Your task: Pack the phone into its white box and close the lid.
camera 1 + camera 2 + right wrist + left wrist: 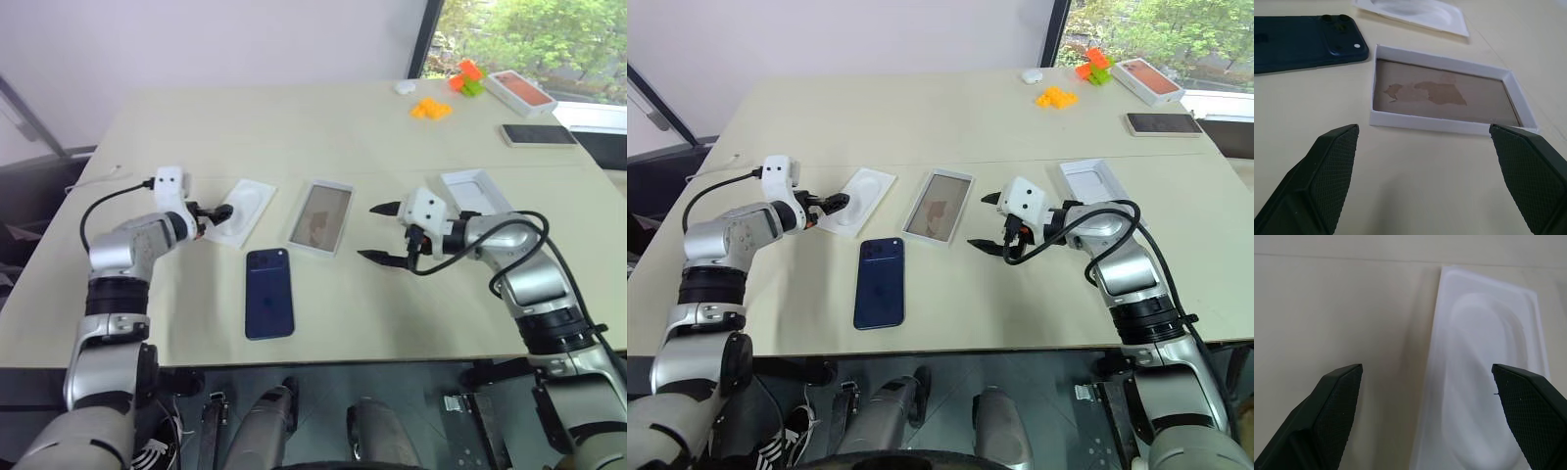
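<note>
The dark navy phone (pixel 269 292) lies back up near the table's front edge, camera cluster at its far end. Just beyond it to the right sits the white box (pixel 320 216), a shallow tray with a brownish floor. The lid (pixel 477 191) rests open side up, further right. My right gripper (pixel 372 232) hovers open between box and lid, pointing at the box (pixel 1420 122), with the phone (pixel 1298 41) beyond it. My left gripper (pixel 220 212) is open over the near edge of a flat white insert (pixel 1484 382) with an oval recess, left of the box.
At the far right of the table are an orange-topped box (pixel 521 92), a black phone with a pale edge (pixel 538 134), orange blocks (pixel 431 109) and an orange-green toy (pixel 467 78). A cable (pixel 108 201) runs along my left arm.
</note>
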